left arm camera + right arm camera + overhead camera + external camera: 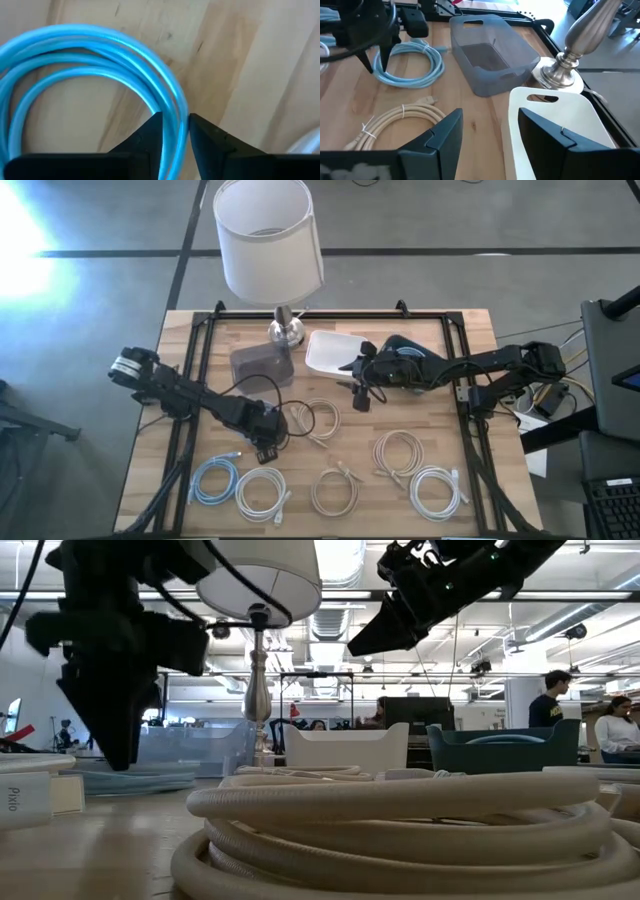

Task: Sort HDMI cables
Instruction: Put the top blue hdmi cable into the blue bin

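Observation:
A light blue HDMI cable coil (215,478) lies flat near the table's near left corner. My left gripper (265,450) points down at another blue coil, in front of the grey bin. Other coils lie on the wood: white (262,495), beige (333,492), beige (315,418), pale (398,452) and white (438,492). My right gripper (358,395) hangs open and empty above the table's middle, beside the white bin (325,355). In the right wrist view the blue coil (415,65) and a beige coil (400,122) show. My left gripper (175,122) is over the outer arc of this other blue coil (175,100), several strands running under its two fingers (150,135). The fingers come from above, pointing down, and lie across the strands. The coil (415,65) lies flat on the table.
A grey bin (262,365), the white bin (560,125) and a teal bin (405,345) stand along the far side. A lamp (268,240) with a metal base (285,330) stands between them. A black frame (200,350) borders the table. People show in the room behind.

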You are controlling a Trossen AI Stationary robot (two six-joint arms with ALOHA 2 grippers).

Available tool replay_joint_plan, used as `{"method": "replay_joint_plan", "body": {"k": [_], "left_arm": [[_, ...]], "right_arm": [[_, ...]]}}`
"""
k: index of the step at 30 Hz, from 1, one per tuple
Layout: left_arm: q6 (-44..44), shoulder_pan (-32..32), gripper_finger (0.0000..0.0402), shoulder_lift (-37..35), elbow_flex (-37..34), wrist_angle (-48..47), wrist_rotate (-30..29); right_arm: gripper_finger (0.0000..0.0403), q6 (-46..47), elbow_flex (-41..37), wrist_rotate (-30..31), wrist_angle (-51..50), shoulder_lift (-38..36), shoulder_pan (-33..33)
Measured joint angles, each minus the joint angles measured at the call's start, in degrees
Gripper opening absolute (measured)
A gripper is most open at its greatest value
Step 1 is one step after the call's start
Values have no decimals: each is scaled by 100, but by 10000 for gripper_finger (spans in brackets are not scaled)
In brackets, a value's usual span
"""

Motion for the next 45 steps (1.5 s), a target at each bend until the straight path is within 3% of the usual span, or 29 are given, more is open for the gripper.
{"method": "replay_joint_plan", "body": {"k": [3,18,22,28,32,45], "left_arm": [[386,-2,100,49,-88,40,-4],[465,-24,153,129,-233,293,-171],[568,-15,131,132,-233,310,-367],[611,-11,64,76,-210,257,-395],[520,-13,51,23,-81,146,-307],[198,-15,148,7,-14,21,-303]], "right_arm": [[187,70,0,-2,-22,0,0],[187,76,-15,-4,-32,0,2],[187,76,-15,-5,-32,0,2],[187,75,-15,-7,-32,0,2],[187,75,-15,-7,-32,0,2],[187,72,-16,-9,-30,0,2]]}}
